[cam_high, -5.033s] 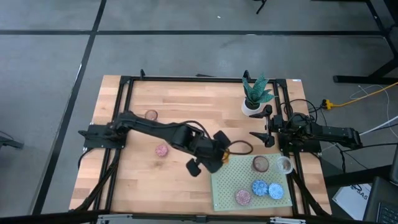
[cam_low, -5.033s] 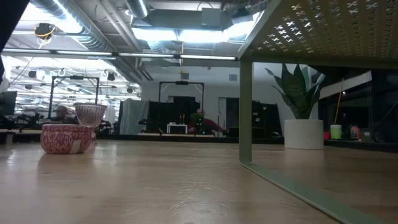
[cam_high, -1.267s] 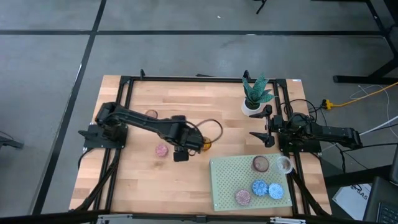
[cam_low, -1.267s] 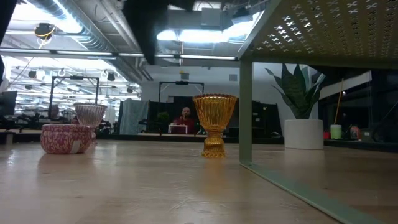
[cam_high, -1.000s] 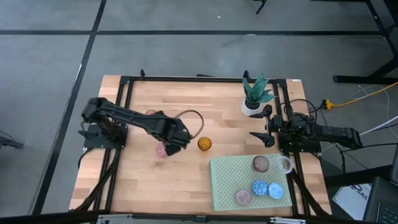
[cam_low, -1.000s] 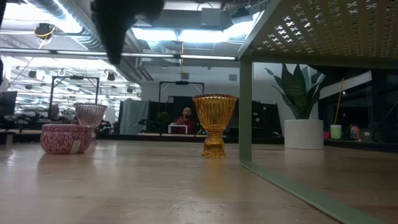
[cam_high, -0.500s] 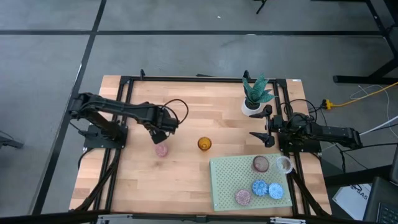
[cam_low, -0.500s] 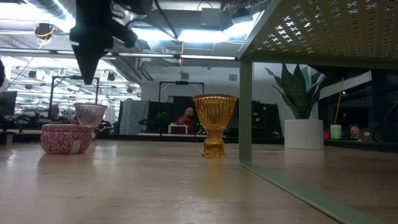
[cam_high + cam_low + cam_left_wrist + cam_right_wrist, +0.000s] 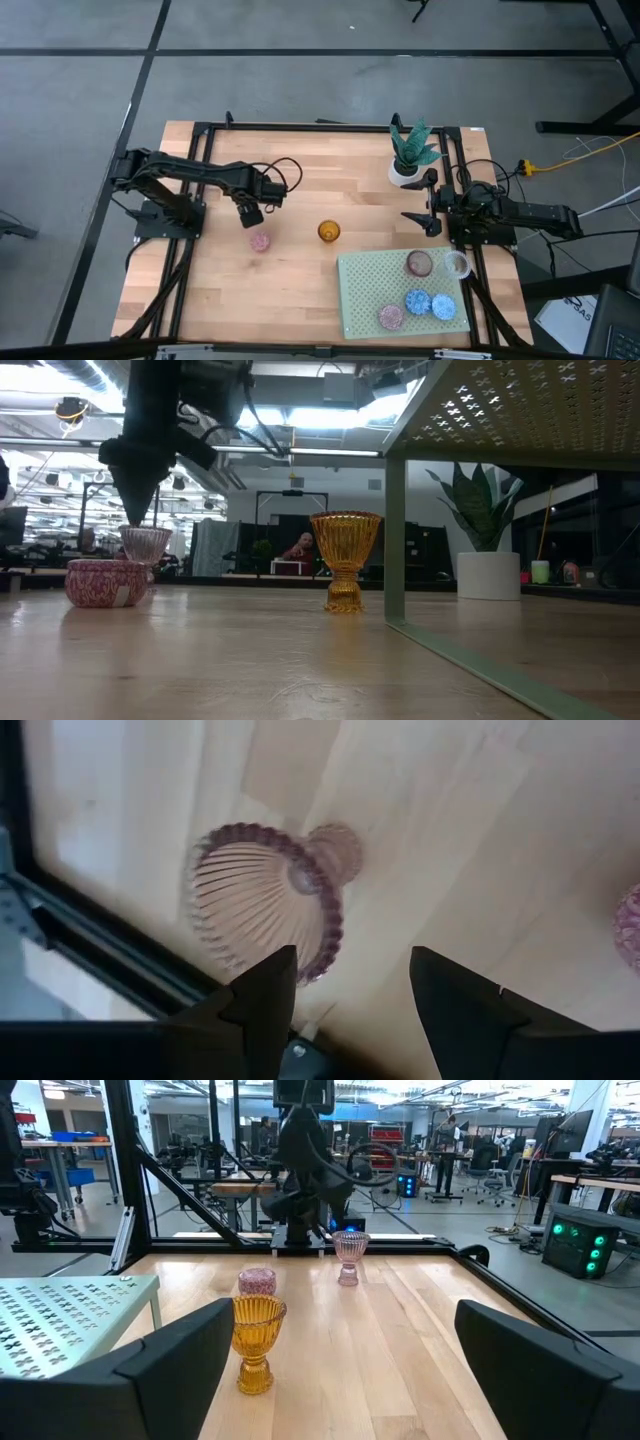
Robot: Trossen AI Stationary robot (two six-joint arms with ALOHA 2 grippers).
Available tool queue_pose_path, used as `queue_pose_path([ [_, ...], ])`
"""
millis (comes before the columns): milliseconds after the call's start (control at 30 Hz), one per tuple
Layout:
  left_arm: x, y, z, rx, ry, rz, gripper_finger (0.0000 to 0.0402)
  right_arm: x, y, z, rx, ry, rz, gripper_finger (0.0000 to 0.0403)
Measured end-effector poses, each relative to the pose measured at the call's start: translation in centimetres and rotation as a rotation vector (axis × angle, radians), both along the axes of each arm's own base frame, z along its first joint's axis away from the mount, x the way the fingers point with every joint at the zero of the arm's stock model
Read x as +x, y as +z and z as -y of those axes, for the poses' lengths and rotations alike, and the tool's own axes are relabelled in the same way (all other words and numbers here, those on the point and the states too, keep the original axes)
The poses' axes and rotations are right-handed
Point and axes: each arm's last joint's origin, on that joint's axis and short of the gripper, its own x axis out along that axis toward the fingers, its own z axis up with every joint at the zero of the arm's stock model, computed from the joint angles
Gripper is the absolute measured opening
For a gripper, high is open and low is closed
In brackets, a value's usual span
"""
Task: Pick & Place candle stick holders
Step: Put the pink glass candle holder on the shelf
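High view — left gripper (image 9: 247, 210), fingers apart and empty, hangs between pink goblet (image 9: 270, 900) and pink cup (image 9: 260, 241); amber holder (image 9: 328, 232) stands clear — right gripper (image 9: 418, 217) open, parked.

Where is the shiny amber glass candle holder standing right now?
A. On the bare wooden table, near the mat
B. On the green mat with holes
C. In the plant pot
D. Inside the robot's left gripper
A: the amber glass goblet-shaped candle holder stands upright and alone on the wooden table, just off the pale green perforated mat.
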Motion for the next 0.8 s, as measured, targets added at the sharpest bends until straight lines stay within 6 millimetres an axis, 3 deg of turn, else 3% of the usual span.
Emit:
queue_pose_path([
  [300,-0.3,-1.5,-0.1,-0.046,-0.045,-0.007,0.0158,0.0,0.0,0.0,0.000,0.000,0.000,0.0383],
  [633,-0.4,-1.5,-0.3,-0.106,-0.086,0.048,0.0021,0.0,0.0,0.0,0.000,0.000,0.000,0.0383],
  [800,-0.3,-0.8,-0.1,-0.108,-0.157,0.107,0.0021,0.0,0.0,0.0,0.000,0.000,0.000,0.0383],
])
